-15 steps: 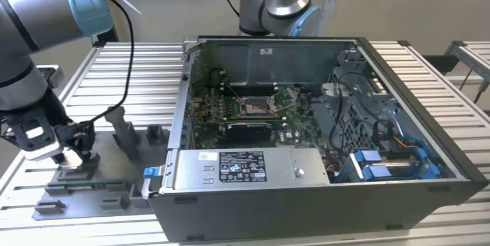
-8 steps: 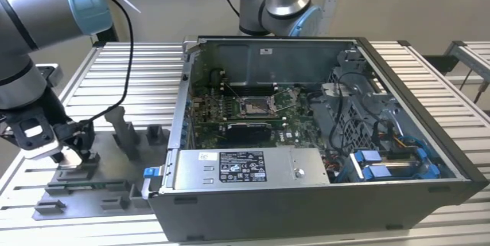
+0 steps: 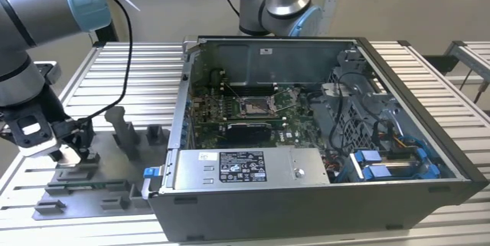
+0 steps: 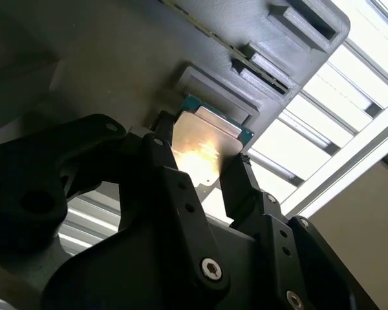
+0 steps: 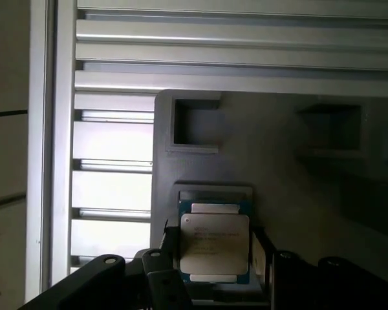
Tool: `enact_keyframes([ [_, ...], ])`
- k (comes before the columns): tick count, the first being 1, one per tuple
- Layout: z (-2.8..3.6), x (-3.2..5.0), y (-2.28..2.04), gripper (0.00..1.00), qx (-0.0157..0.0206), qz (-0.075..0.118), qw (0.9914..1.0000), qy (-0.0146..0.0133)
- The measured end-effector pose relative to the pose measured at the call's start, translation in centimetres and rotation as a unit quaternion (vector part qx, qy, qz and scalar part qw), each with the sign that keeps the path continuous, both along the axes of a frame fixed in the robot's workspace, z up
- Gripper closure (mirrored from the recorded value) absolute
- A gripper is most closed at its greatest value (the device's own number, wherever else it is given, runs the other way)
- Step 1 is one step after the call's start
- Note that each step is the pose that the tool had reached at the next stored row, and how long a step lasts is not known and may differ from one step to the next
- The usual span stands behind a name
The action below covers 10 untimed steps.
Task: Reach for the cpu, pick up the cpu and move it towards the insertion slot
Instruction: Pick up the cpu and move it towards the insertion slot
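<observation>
Surroundings: I see the open case (image 3: 322,211) mid-bench (image 3: 137,74). In the exterior view a grey plate (image 3: 77,203) with upright blocks (image 3: 123,128) lies at about 8 o'clock of it.
In the way: the case's near wall stands between the plate and the slot (image 3: 256,106). The tallest block rises at about 2 o'clock of the fingers (image 3: 77,145), near them. A black cable (image 3: 130,45) hangs from the arm (image 3: 31,57) down to the wrist.
Slot: inside the case on the green board, at about 2 o'clock from the fingers and well apart from them.
Fingers: low over the plate's 9 o'clock end in the exterior view. In both wrist views the fingers (image 5: 258,255) (image 4: 236,184) are only narrowly apart, pressed on two opposite edges of the cpu (image 5: 215,242) (image 4: 204,148).
Cpu: between the fingers, silvery top up, with its green edge showing, just at a shallow pocket (image 5: 213,192) of the plate. I cannot tell whether it rests in the pocket or sits just clear of it.
</observation>
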<state>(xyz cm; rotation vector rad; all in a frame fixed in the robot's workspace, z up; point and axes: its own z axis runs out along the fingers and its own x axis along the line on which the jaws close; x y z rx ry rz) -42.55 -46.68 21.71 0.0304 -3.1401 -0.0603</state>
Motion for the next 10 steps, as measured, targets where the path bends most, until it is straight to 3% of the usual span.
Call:
enact_keyframes([
  [10,1.1,0.0,0.0,1.0,0.0,0.0,1.0,0.0],
])
